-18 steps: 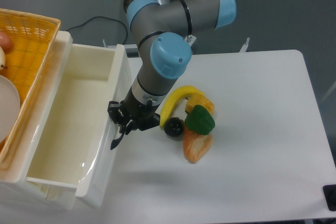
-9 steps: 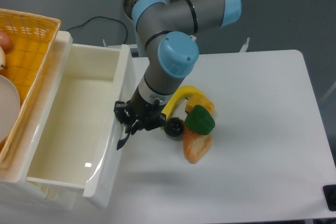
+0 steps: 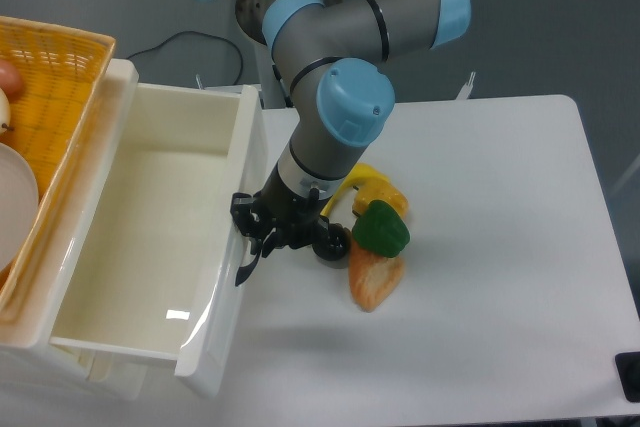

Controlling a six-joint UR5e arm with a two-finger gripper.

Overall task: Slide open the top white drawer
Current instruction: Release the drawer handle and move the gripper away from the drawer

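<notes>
Black hand (image 3: 258, 232) | arm bent down | clamping top white drawer (image 3: 150, 237) handle

A single fixed camera looks steeply down from above the near edge of the table (image 3: 500, 197), close enough that the arm's upper links run out of frame at the top. The basket (image 3: 50, 77) is cropped at the left edge, while grey floor shows beyond the table's far and right edges.
</notes>
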